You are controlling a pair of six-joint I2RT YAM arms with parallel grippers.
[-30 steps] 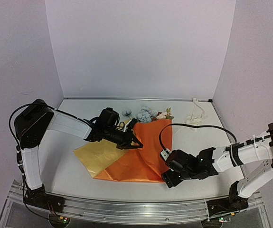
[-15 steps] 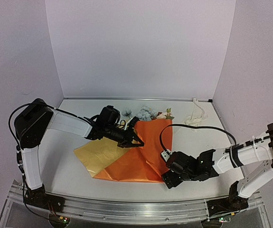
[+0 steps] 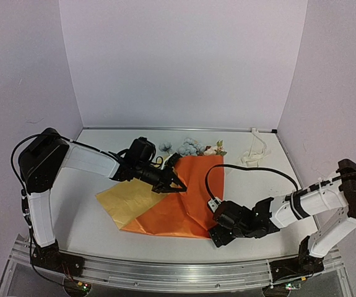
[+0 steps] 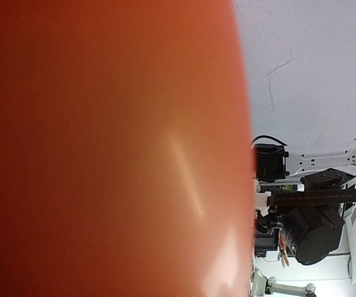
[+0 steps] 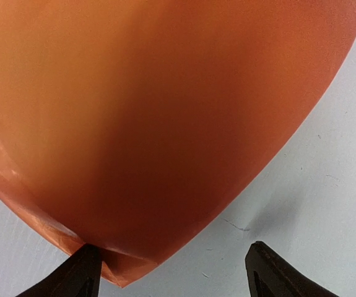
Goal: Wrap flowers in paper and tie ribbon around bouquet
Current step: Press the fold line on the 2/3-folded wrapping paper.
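Note:
The paper (image 3: pixel 181 207) lies folded across the table's middle, orange face up, with its yellow face (image 3: pixel 125 201) showing at the left. The flowers (image 3: pixel 191 147) poke their blue, white and pink blooms out past its far edge; the stems are hidden. My left gripper (image 3: pixel 176 184) is shut on the paper's orange fold, and the orange paper (image 4: pixel 103 148) fills most of the left wrist view, hiding the fingers. My right gripper (image 5: pixel 178 272) stands open at the paper's near right corner (image 5: pixel 119 275), its left fingertip (image 5: pixel 82 269) touching that corner. The ribbon (image 3: pixel 255 148) lies curled at the back right.
White walls close in the table at the back and on both sides. The right arm's black cable (image 3: pixel 252 170) loops over the table between the paper and the ribbon. Bare tabletop (image 5: pixel 301 204) shows to the right of the paper's corner.
My right gripper has slid left up to the paper's near right corner, opening a little wider. The left gripper has barely moved, still on the orange fold.

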